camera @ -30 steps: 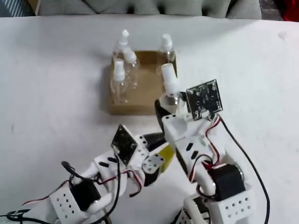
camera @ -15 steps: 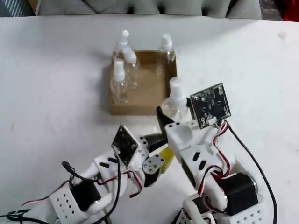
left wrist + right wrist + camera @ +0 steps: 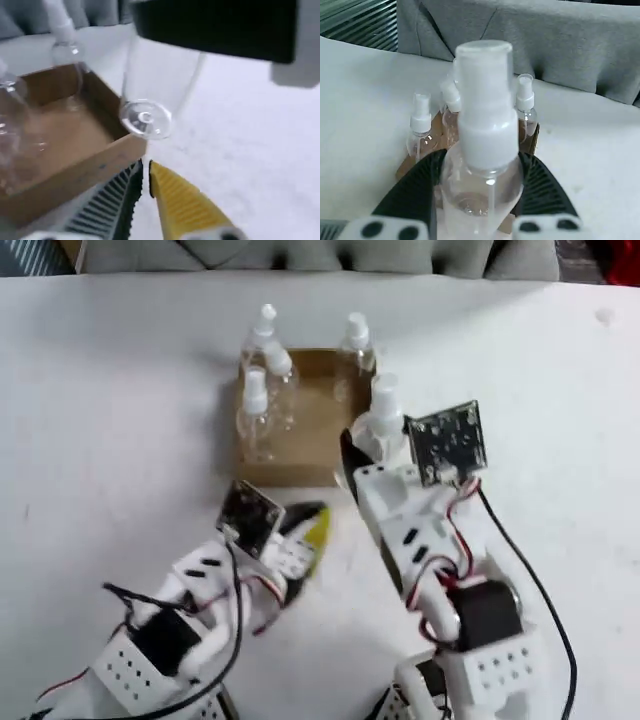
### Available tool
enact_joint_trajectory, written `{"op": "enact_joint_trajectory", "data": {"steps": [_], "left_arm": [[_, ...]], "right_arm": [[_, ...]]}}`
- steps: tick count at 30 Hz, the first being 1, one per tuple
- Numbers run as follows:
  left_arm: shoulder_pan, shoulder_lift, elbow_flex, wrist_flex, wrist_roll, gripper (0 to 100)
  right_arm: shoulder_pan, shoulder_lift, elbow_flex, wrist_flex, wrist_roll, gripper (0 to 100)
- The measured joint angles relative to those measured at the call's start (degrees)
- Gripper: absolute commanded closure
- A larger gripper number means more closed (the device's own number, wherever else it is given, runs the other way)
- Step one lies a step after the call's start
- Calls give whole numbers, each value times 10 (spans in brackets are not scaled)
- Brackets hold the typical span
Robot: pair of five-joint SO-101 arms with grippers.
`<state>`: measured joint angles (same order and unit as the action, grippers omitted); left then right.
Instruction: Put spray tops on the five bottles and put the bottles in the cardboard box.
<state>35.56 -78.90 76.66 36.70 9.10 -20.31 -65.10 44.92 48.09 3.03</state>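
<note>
Right fingers [image 3: 415, 195] gripping bottle [image 3: 482, 185], held upright above box [image 3: 300, 455] corner; left fingers [image 3: 182, 200] seemingly closed, empty. White table [image 3: 120, 390], grey sofa [image 3: 560, 40] behind. Bottle clear, white spray top [image 3: 485, 100] fitted.

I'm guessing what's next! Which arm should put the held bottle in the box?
Right: the right hand holds the bottle above the cardboard box's corner. The left hand is shut and empty.
</note>
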Motion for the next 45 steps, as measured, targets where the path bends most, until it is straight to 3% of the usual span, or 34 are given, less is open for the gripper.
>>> {"op": "enact_joint_trajectory", "data": {"steps": [7,15,19,45], "left_arm": [[-205,-17,-25,142,-55,977],[-383,-186,133,152,-113,976],[-405,-244,203,152,-119,976],[-411,-243,205,142,-119,976]], "right_arm": [[21,167,-23,-91,0,984],[41,339,-70,-191,0,984],[40,403,-85,-229,0,984],[56,630,-93,-457,55,984]]}}
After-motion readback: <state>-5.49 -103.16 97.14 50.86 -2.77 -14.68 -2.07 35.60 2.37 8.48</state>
